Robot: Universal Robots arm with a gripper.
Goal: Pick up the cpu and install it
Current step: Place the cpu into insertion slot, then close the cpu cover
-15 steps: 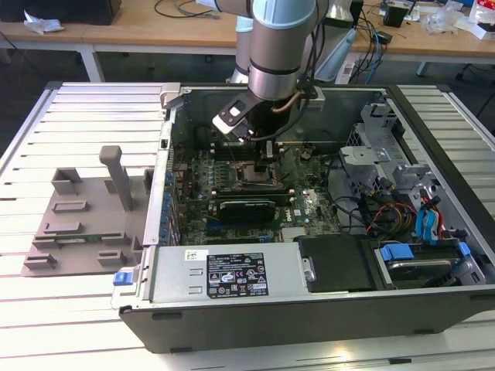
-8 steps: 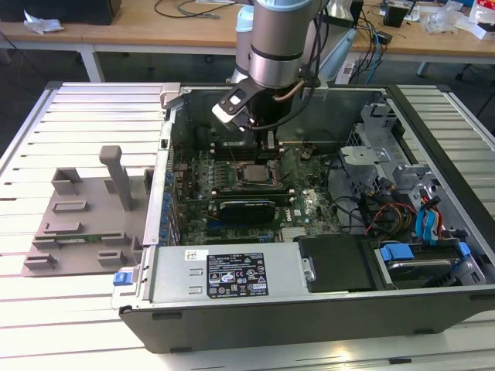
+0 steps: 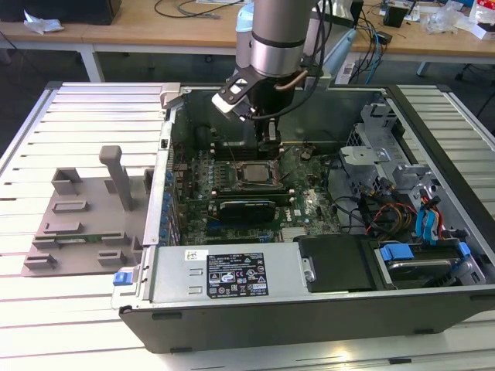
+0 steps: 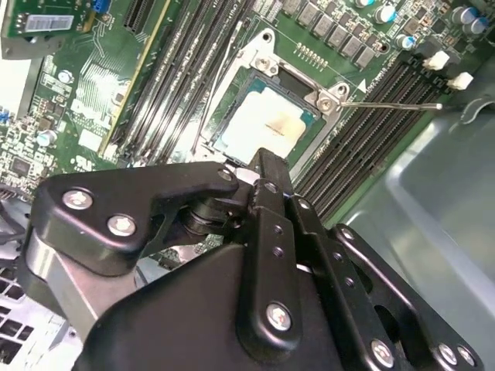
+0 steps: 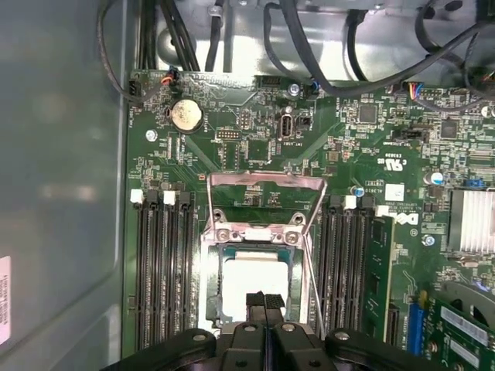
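The cpu (image 3: 251, 172), a pale silvery square, lies flat in the motherboard socket inside the open computer case (image 3: 309, 309). In both wrist views the cpu (image 4: 267, 124) (image 5: 251, 278) sits within the socket's metal frame, whose load plate (image 5: 267, 184) stands hinged up. My gripper (image 3: 269, 143) hangs just above the socket's far edge. Its black fingers (image 5: 264, 300) are pressed together with nothing between them, and the gripper (image 4: 259, 164) hovers over the chip's far rim.
Memory slots (image 5: 162, 270) flank the socket on both sides, and a thin socket lever (image 4: 394, 105) sticks out. A grey plastic shroud (image 3: 85, 216) lies on the slatted table at the exterior view's left. Power supply (image 3: 232, 274) and drive bays (image 3: 418, 255) fill the case front.
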